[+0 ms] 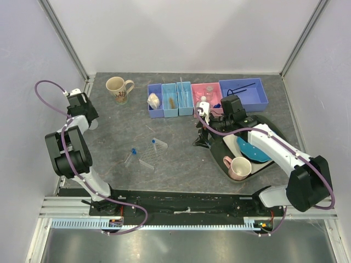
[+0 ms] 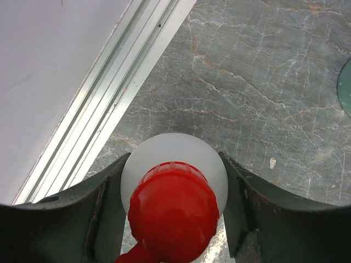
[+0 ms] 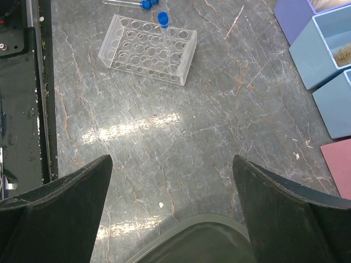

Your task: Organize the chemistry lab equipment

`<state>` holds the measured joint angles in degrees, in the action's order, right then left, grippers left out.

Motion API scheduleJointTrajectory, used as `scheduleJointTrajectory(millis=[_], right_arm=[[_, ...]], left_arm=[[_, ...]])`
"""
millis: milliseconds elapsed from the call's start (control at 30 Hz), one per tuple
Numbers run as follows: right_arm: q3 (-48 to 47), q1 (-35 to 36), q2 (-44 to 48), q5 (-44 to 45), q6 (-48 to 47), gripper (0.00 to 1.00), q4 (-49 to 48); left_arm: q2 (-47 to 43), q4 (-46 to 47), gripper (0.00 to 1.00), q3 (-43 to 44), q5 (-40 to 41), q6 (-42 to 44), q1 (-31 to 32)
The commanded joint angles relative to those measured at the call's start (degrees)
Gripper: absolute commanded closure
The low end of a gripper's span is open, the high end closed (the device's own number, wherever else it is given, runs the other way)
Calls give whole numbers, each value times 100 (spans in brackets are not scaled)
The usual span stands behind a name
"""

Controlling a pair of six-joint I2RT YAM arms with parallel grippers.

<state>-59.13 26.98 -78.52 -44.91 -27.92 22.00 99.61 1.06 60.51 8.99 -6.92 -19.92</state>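
The red-capped white squeeze bottle point(image 2: 173, 164) stands upright by the left wall rail, and my left gripper point(image 2: 173, 205) is shut on its white body, one finger pressing each side. In the top view the left gripper point(image 1: 85, 114) partly hides that bottle. My right gripper point(image 3: 173, 159) is open and holds nothing; it hangs over the table at the tray rim point(image 3: 186, 227), where the top view also shows the right gripper point(image 1: 201, 140). Ahead lies the clear rack point(image 3: 148, 49) with one blue-capped tube point(image 3: 163, 20) in it, and a loose tube point(image 1: 129, 158) lies to its left.
Along the back stand bins: a purple bin point(image 1: 149, 107) with a whitish bag, two light blue bins point(image 1: 177, 112), a pink bin point(image 1: 215, 86) and a large blue bin point(image 1: 262, 93) with a black wire ring. A beige mug point(image 1: 118, 87) is back left. A pink mug point(image 1: 239, 167) and blue plate point(image 1: 251, 149) sit on the dark tray.
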Motion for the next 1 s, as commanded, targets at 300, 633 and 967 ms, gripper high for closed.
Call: scheduleJointTrajectory(millis=[300, 633, 967], right_arm=[[-212, -88, 38, 43, -196, 2, 15], [-248, -650, 109, -88, -38, 2, -11], [-256, -941, -93, -940, 418, 2, -178]], left_arm=[[-1356, -351, 64, -197, -1171, 104, 190], [-2454, -1546, 64, -294, -2321, -336, 1411], [-3290, -1425, 63, -540, -3905, -1723, 2790]])
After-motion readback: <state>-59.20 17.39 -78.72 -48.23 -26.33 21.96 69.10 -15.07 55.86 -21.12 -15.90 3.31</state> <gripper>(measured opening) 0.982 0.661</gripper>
